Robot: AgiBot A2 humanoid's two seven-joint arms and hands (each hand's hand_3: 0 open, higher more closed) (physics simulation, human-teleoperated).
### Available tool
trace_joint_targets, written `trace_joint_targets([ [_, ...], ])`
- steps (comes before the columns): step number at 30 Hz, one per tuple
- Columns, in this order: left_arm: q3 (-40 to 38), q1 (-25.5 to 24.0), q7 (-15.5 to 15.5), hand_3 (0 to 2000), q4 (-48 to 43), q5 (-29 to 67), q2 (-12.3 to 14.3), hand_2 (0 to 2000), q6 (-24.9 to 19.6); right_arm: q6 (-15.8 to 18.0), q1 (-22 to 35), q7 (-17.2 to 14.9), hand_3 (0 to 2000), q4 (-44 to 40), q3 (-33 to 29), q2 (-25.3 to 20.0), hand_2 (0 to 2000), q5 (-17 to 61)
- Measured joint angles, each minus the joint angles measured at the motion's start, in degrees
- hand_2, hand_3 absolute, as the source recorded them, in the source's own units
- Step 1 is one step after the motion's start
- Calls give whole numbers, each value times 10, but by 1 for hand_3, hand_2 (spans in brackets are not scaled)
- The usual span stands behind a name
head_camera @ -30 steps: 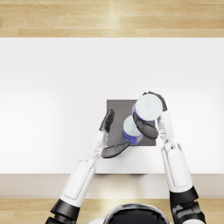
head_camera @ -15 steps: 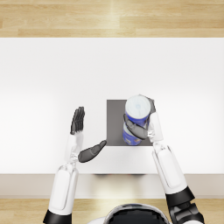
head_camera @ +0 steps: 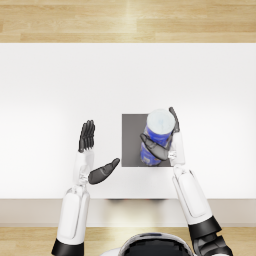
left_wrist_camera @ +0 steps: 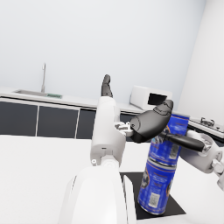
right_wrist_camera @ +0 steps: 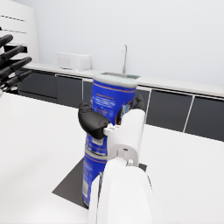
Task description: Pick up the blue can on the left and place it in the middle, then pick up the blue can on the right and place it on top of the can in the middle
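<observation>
Head view, item one: right hand (head_camera: 162, 145), wrapped around the upper blue can (head_camera: 159, 126), fingers on its far side and thumb across the near side. Item two: lower blue can (head_camera: 148, 154), directly beneath the held one, standing on the dark mat (head_camera: 131, 140) in the middle of the white table (head_camera: 60, 85). Item three: left hand (head_camera: 89, 150), empty, fingers spread and pointing away from the robot, well apart from both cans, off the mat's edge on the side away from the right hand.

Right wrist view (side-on) shows the upper can upright over the lower one, the two apparently touching or nearly so; whether its weight already rests there cannot be told.

Step in hand, by judgement: the final one, seating the second can on the first. Next move calls for confirming the upper can sits squarely on the lower rim, then loosening the grip gently and drawing the right hand straight back without nudging the stack.
</observation>
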Motion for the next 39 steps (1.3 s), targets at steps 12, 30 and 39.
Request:
trace_joint_targets([
  [12, 1, 39, 0, 0, -4, 0, 26, 0, 0, -25, 64, -7, 0, 85, 6, 27, 0, 0],
  [30, -127, 129, 0, 0, 24, 0, 48, 0, 0, 169, 50, 116, 0, 209, -252, 2, 0, 0],
  [39, -157, 114, 0, 0, 47, 0, 52, 0, 0, 181, 28, 129, 0, 200, -289, -2, 0, 0],
])
